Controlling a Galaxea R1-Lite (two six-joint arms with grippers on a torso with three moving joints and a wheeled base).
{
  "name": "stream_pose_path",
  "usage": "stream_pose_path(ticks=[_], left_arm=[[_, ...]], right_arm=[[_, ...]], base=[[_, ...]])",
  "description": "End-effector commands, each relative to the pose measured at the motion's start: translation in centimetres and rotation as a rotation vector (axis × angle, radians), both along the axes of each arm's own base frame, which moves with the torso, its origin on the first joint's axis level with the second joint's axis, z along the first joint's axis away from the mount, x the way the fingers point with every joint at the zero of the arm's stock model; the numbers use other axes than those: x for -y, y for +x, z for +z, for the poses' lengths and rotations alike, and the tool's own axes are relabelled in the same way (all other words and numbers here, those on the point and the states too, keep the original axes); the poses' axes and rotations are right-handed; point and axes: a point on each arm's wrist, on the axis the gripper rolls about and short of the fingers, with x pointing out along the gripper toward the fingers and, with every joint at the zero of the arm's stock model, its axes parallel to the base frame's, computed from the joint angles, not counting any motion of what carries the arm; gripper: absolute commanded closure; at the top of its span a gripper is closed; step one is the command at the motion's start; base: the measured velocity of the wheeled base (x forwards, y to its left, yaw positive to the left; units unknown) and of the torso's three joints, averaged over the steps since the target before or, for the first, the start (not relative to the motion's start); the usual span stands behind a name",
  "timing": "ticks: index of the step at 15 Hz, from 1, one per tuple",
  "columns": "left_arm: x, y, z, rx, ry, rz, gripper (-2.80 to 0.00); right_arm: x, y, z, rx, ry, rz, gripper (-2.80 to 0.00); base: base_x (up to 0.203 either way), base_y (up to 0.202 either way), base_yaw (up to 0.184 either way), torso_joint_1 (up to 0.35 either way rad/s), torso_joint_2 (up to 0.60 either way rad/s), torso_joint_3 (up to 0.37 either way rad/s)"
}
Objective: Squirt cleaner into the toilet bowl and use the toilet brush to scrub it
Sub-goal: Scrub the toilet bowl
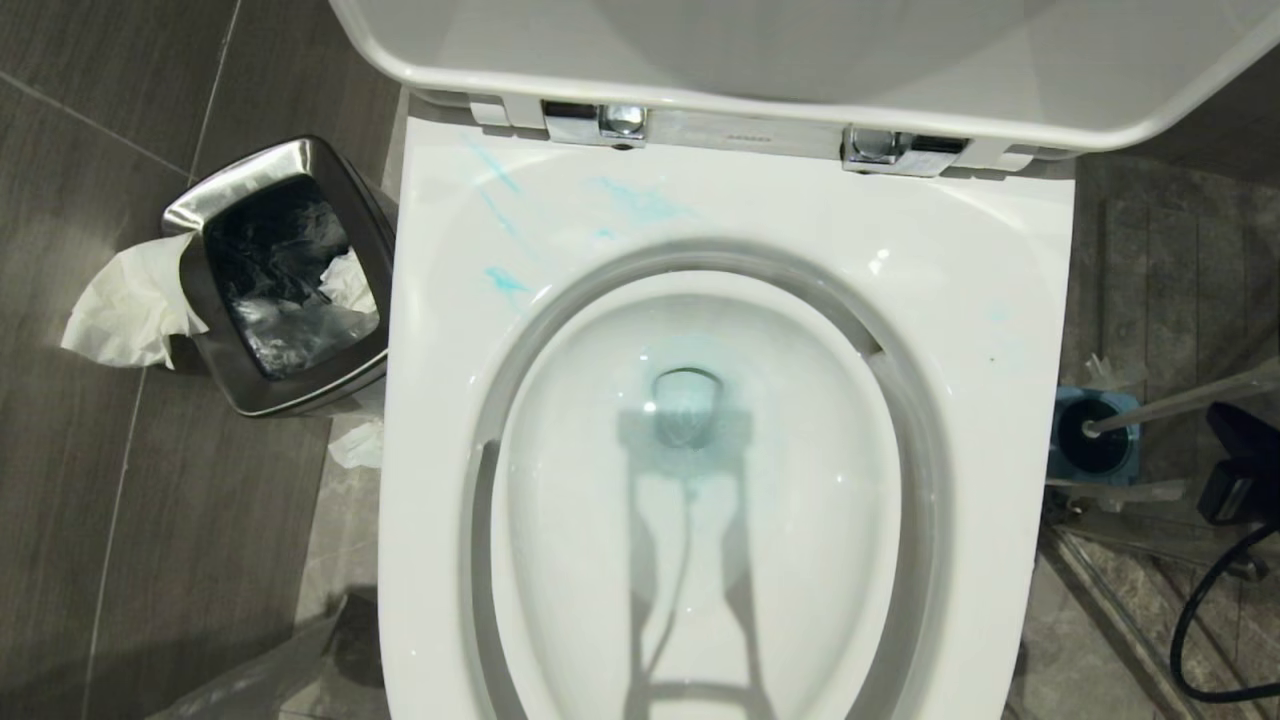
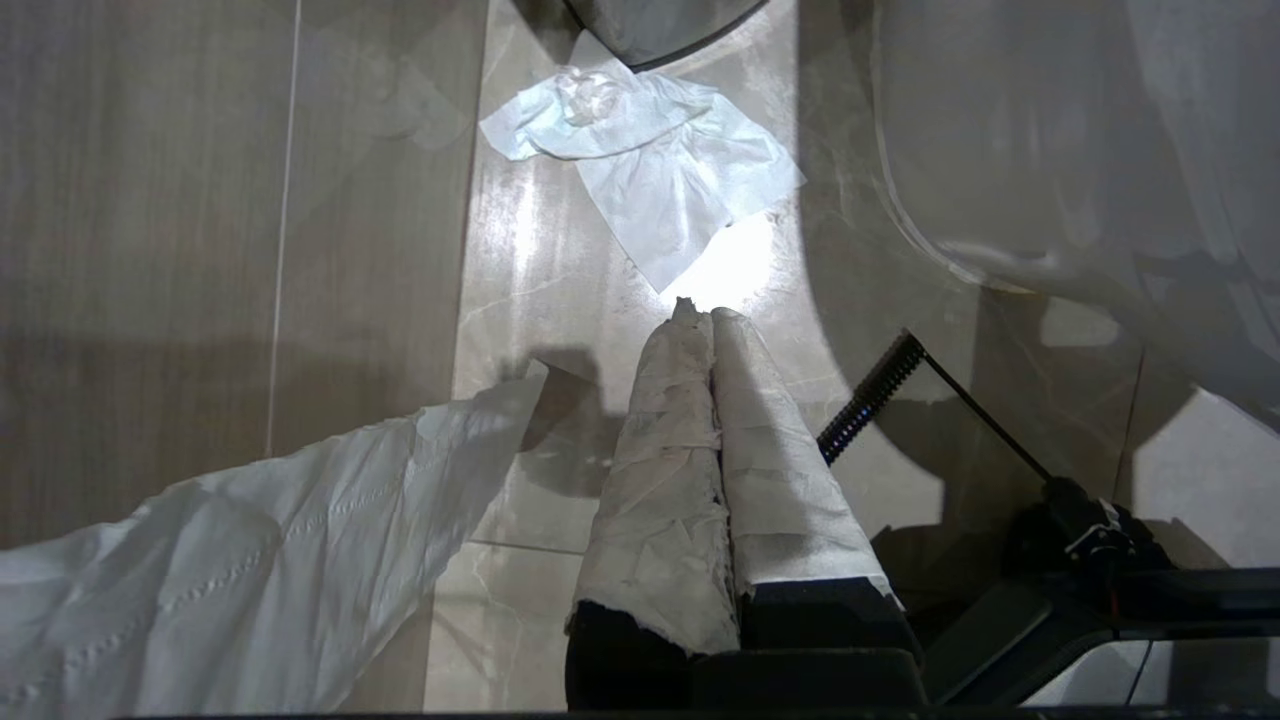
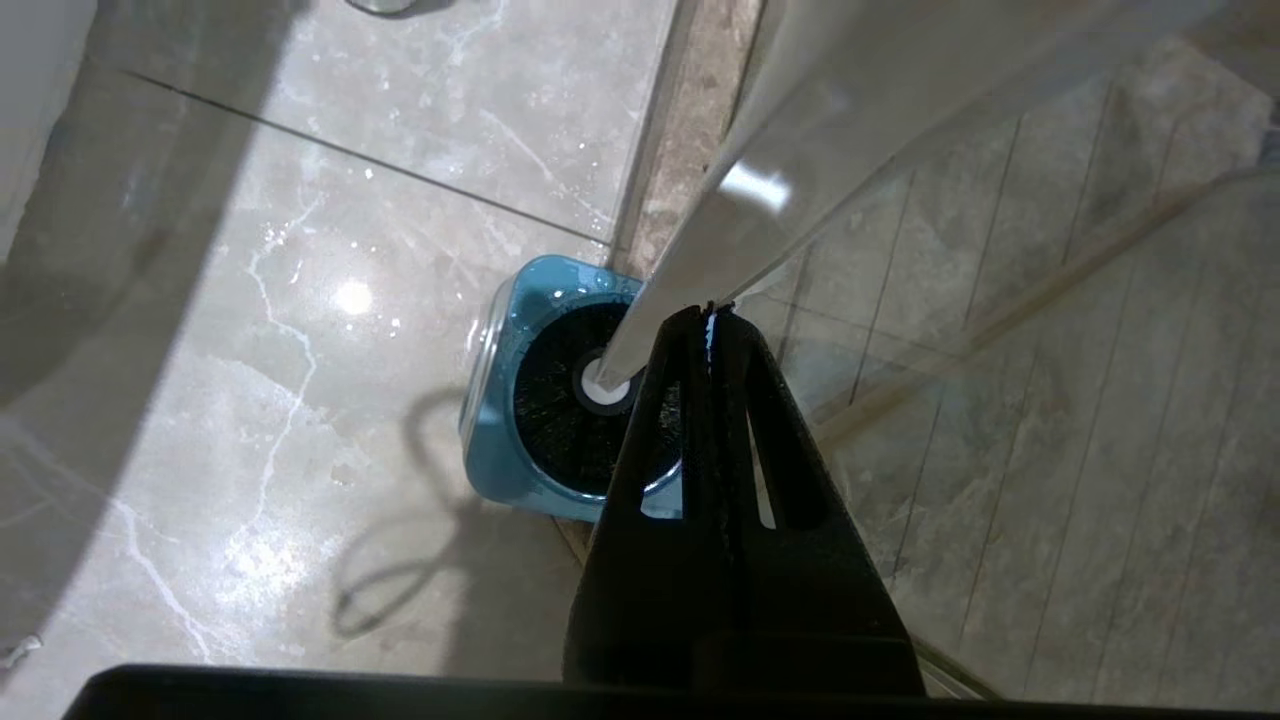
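Observation:
The toilet bowl [image 1: 960, 260] fills the head view, seat and lid raised. Pale blue cleaner [image 1: 640, 200] smears its back rim and tints the water at the drain [image 1: 685, 400]. To the bowl's right, the toilet brush stands in its blue holder [image 3: 500, 420], black bristle head [image 3: 550, 410] down and white handle [image 3: 760, 190] leaning away. My right gripper [image 3: 710, 312] is shut, its black tips against the handle's edge. The handle [image 1: 1180, 400] and right arm [image 1: 1245, 470] show at the head view's right edge. My left gripper [image 2: 712, 315], its fingers wrapped in paper, is shut on nothing over the floor.
A steel-rimmed bin [image 1: 250, 170] with a black liner stands left of the bowl, with tissue [image 1: 130, 310] hanging over its side. More tissue [image 2: 650, 170] lies on the floor tiles. A black cable [image 1: 1200, 620] loops by the holder. A glass panel's edge [image 3: 640, 200] runs behind the holder.

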Motion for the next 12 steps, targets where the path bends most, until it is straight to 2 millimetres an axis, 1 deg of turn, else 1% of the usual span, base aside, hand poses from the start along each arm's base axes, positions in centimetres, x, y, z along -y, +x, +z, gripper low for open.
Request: stream_pose_path(ticks=[1,4,6,8,12], left_arm=[[0.0,0.0,0.0,-0.001,-0.001,-0.001,0.00],[0.0,0.0,0.0,-0.001,-0.001,-0.001,0.00],[0.0,0.0,0.0,-0.003,-0.001,-0.001,0.00],[0.0,0.0,0.0,-0.001,-0.001,-0.001,0.00],[0.0,0.0,0.0,-0.003,-0.001,-0.001,0.00]], right_arm=[[-0.2,-0.7,0.9,0.045,-0.014,0.002,0.00],[-0.7,-2.2,1.5,0.079,-0.023,0.009,0.00],[-1.2,-3.5,1.3,0.078,-0.023,0.009,0.00],[-1.6,-4.9,0.7,0.059,-0.019,0.005,0.00],[-2.4,-7.4,1.3,0.073,-0.030,-0.010,0.00]], base=[[0.000,0.000,0.000,0.000,0.00,0.000],[0.000,0.000,0.000,0.000,0.00,0.000],[0.000,0.000,0.000,0.000,0.00,0.000],[0.000,0.000,0.000,0.000,0.00,0.000],[0.000,0.000,0.000,0.000,0.00,0.000]])
